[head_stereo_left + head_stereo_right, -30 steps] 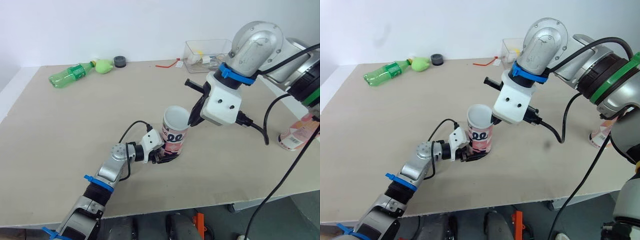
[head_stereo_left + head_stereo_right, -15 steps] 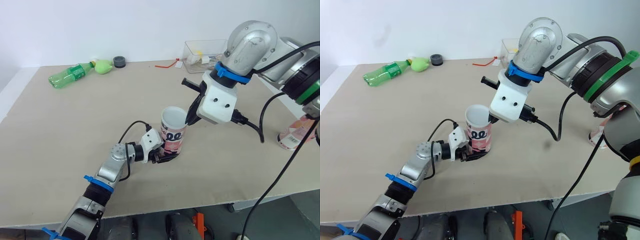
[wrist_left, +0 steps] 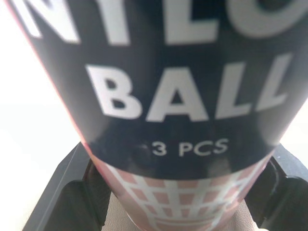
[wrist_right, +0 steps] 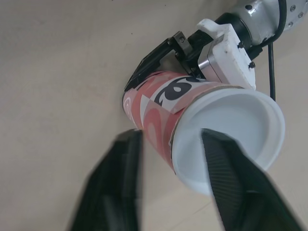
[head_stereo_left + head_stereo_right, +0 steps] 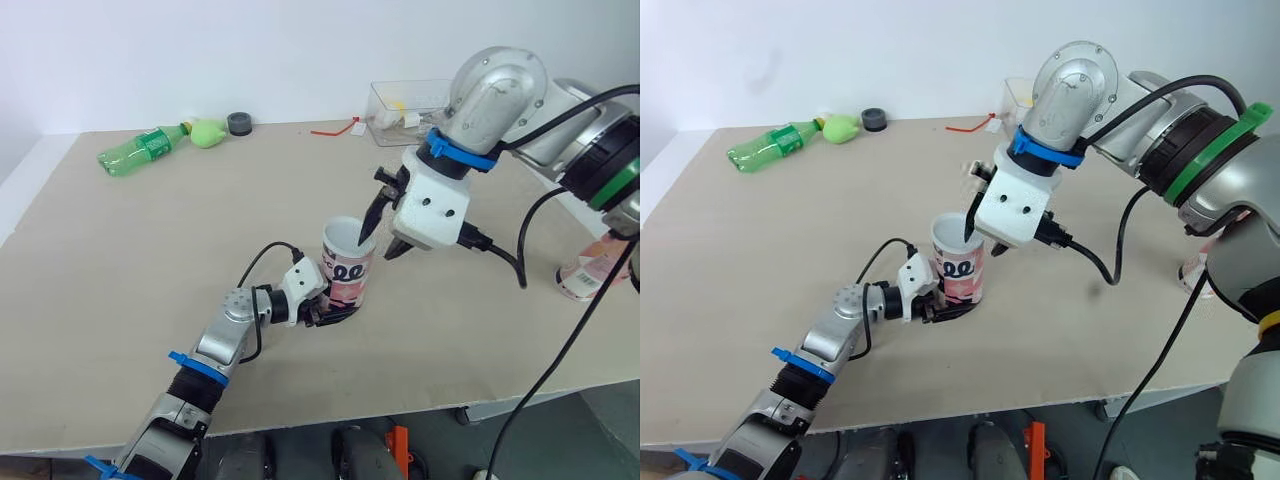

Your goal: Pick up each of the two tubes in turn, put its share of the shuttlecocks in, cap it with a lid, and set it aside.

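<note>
Now: left gripper (image 5: 337, 311) clamps tube (image 5: 347, 276); right gripper (image 5: 379, 246) spread astride its rim; green bottle (image 5: 140, 150), clear box (image 5: 420, 94) far behind.

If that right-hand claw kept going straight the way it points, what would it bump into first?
Most likely the white lid on the pink patterned cardboard tube: the right gripper straddles it, one finger apparently over it, one outside.

- The tube (image 3: 183, 96) carries big white letters on a dark band: "NYLO", cut off at the edge, then "BALL".
- Beneath, smaller: "3 PCS".
</note>
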